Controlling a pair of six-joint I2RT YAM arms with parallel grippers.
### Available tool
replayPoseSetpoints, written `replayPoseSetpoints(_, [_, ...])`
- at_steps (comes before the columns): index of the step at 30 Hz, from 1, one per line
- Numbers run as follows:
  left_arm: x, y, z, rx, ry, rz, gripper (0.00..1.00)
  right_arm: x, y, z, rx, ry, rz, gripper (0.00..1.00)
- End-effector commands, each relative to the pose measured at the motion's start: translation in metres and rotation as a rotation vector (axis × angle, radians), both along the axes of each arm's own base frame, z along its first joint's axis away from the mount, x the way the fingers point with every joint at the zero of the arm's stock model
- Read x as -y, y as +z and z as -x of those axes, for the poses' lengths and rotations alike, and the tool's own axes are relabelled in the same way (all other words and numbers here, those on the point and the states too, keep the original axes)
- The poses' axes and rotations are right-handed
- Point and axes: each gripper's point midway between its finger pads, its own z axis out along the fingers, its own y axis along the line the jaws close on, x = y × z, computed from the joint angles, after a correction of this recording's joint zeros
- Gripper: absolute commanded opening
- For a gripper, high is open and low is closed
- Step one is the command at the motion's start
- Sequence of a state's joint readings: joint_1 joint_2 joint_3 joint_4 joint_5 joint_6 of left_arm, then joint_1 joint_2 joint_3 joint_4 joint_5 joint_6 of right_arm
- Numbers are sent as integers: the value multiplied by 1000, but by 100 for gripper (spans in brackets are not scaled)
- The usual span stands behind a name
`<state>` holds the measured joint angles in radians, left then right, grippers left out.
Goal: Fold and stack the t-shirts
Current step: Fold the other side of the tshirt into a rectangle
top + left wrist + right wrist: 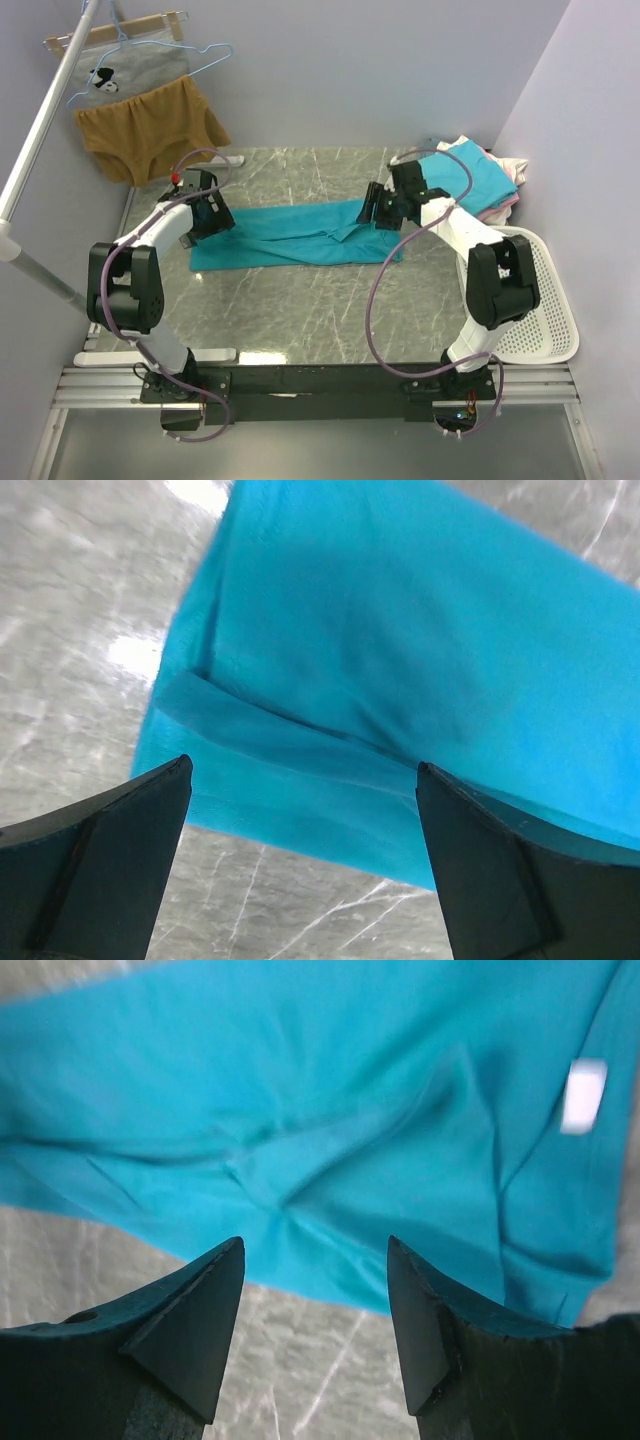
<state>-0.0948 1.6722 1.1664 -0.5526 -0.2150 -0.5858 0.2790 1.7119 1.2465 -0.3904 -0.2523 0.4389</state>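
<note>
One teal t-shirt (290, 235) lies folded into a long band across the middle of the table (300, 310), and at the far right corner there is one pile of t-shirts (485, 180) – a lighter turquoise one on top, with a pink edge and a white edge showing under it. The two grippers hang over the two ends of the band: the left gripper (303, 765) with jaws wide apart, the right gripper (315, 1242) with jaws apart – neither has cloth between them. One white basket (550, 300) stands at the right edge, and beyond the far left corner hang two garments, one mustard-brown (150, 130), one grey (130, 75).
</note>
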Motion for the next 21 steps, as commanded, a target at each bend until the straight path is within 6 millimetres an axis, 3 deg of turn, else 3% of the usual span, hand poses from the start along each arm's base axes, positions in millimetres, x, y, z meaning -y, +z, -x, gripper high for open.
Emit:
replayPoseSetpoints(1, [14, -1, -1, 23, -67, 57, 99, 13, -6, 30, -37, -27, 66, 66])
replayPoseSetpoints(6, [19, -16, 5, -2, -92, 80, 99, 64, -24, 49, -17, -140, 280, 67])
replayPoseSetpoints(8, [18, -19, 6, -10, -83, 76, 99, 73, -24, 54, 8, -146, 307, 68])
replayPoseSetpoints(17, [19, -33, 15, -33, -74, 89, 99, 91, -29, 59, 14, -119, 423, 68])
replayPoseSetpoints(21, [19, -36, 19, -38, -72, 91, 99, 90, -32, 61, 0, -100, 425, 67])
